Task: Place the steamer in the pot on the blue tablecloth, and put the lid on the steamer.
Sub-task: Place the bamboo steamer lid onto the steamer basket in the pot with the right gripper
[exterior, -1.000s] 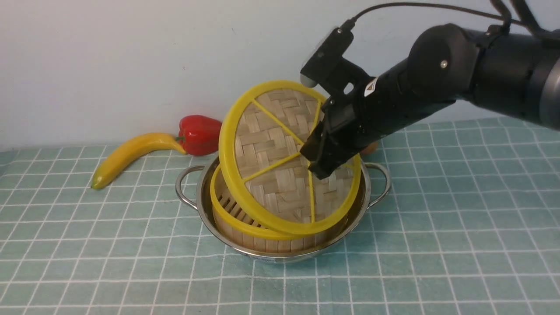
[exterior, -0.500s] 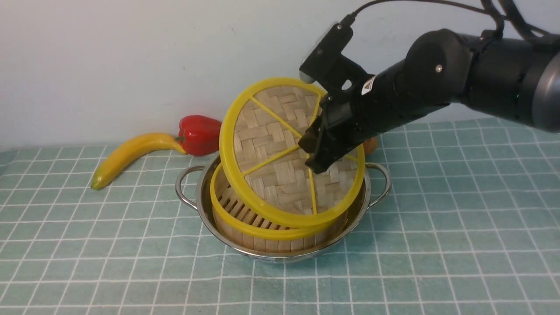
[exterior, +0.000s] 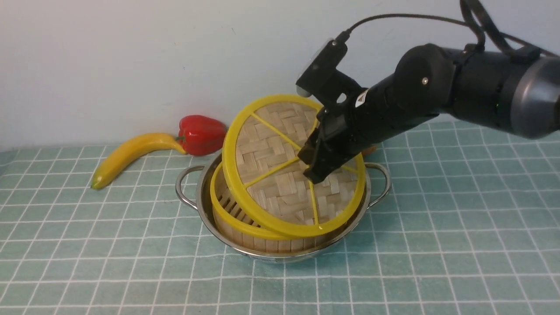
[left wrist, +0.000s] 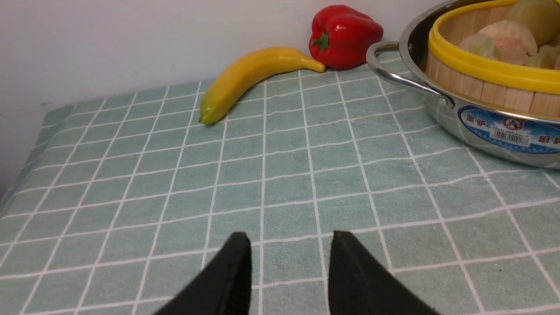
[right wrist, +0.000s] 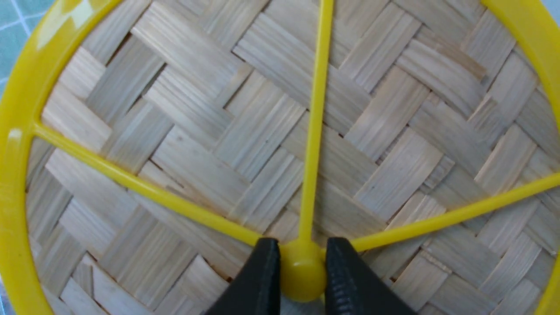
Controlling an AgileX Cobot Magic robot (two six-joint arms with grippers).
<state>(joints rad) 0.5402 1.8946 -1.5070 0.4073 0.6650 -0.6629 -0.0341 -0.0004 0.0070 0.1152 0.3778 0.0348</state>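
Now, lid (exterior: 271, 175) look: flat round woven-bamboo disc, yellow rim, yellow spokes meeting at a small centre knob.
Lid place: over the steamer (exterior: 227, 210), which sits in the pot (exterior: 186, 188) on the blue tablecloth (exterior: 437, 218).
Right gripper (exterior: 315, 173): arm slopes down from the right; fingers pinch the knob.
Left gripper (left wrist: 288, 238): jaws apart, empty, well above the tablecloth away from the pot.
Lid tilt: far-left edge raised, near-right edge down at the steamer's rim; top face turned toward the robot; round, no long axis.
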